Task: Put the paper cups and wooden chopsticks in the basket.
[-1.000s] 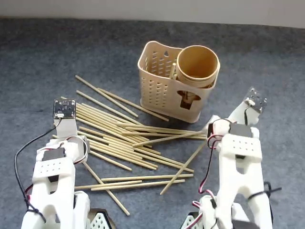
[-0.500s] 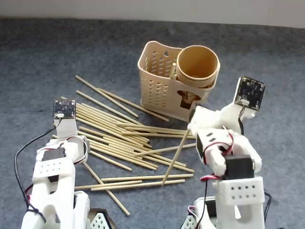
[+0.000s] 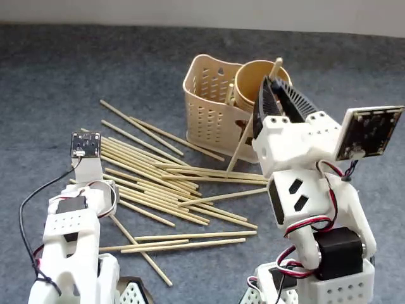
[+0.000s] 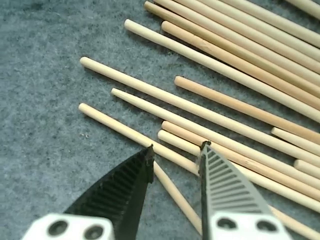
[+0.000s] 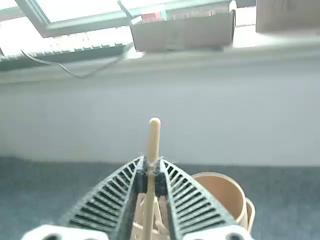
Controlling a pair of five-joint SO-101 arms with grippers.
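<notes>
Right pincer [image 3: 271, 82] grips a single chopstick [image 3: 243, 136] at the upper right of the high view, raised over the basket [image 3: 205, 117]. Its jaws are shut tight on the stick close to its upper end. The stick slants down across the basket's front wall, and its lower tip ends low in front of the basket, near the loose chopsticks [image 3: 158, 183] scattered across the grey bench [image 3: 63, 69]. The right wrist view shows the held chopstick [image 5: 153, 140] pinched between the closed tips, with the paper cups [image 5: 220, 192] just beyond. The cups [image 3: 248, 79] are nested together and stand inside the right-hand side of the basket.

The left pincer [image 4: 175, 150] hangs low over the pile at the lower left of the high view. Its jaws are partly open and grip nothing, and one stick [image 4: 170, 187] runs between the tips.

Each chopstick looks light, stiff, round and smooth. That likely makes it easy to lift, but it may roll on the bench or swivel between the pads. Held this near one end, the long free part may swing and catch the basket's rim, so a grip nearer the middle should carry it more steadily. The sticks lying side by side in the pile may come up in pairs unless the tips straddle just one. Most of the chopsticks appear to be on the bench, so much of the task seems left.
</notes>
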